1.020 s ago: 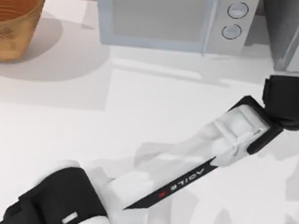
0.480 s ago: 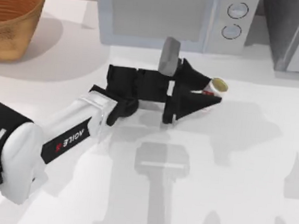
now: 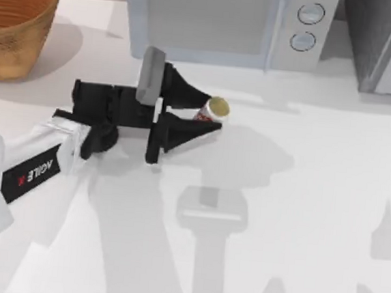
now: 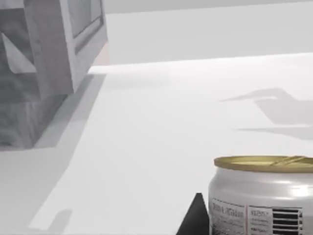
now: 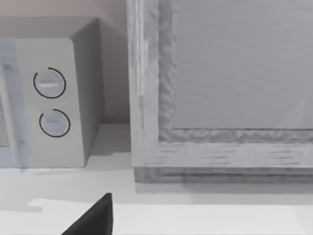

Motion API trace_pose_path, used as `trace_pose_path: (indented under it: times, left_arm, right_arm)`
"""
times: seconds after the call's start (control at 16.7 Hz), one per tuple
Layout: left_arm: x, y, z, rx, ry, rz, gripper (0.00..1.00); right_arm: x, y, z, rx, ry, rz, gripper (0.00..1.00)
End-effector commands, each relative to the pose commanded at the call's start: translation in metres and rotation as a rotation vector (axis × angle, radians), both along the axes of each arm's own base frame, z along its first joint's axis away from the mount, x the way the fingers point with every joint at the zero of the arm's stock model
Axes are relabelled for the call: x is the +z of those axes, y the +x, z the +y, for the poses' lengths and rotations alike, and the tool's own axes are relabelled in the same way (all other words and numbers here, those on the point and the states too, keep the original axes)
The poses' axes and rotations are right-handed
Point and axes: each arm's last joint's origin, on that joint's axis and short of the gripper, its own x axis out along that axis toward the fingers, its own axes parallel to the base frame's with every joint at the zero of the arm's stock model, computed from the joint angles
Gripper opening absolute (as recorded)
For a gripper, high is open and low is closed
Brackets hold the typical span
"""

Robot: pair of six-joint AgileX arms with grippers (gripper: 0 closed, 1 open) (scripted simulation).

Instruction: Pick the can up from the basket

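Observation:
The can, whitish with red marks and a dull gold end, is upright between the black fingers of my left gripper, which is shut on it. It hangs over the white table in front of the microwave, well right of the basket. The orange-brown woven basket stands at the table's far left corner, partly cut off by the picture's edge. Up close in the left wrist view, the can has a dark fingertip beside it. A dark part of my right gripper edges into the right wrist view.
A grey microwave with two round knobs stands along the back edge. A grey cabinet fills the back right corner. The white table spreads open in front and to the right, crossed by arm shadows.
My left arm has swung from the table's right side toward the left, carrying the can. Over the last half second the can moved about a sixth of the picture's width leftward.

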Motion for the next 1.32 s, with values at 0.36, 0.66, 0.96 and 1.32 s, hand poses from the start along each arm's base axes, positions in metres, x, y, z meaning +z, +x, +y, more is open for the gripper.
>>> trace_pose_path:
  times: [0.36, 0.66, 0.96, 1.32]
  left_arm:
    - [-0.0002, -0.0004, 0.0043, 0.004, 0.001, -0.010, 0.00]
    - [-0.0002, -0.0004, 0.0043, 0.004, 0.001, -0.010, 0.30]
    - [-0.0002, -0.0004, 0.0043, 0.004, 0.001, -0.010, 0.68]
    - [-0.0002, -0.0004, 0.0043, 0.004, 0.001, -0.010, 1.00]
  right_arm:
    - [0.0000, 0.0000, 0.0000, 0.000, 0.000, 0.000, 1.00]
    - [0.0000, 0.0000, 0.0000, 0.000, 0.000, 0.000, 1.00]
    - [0.0000, 0.0000, 0.0000, 0.000, 0.000, 0.000, 1.00]
    - [0.0000, 0.0000, 0.0000, 0.000, 0.000, 0.000, 1.00]
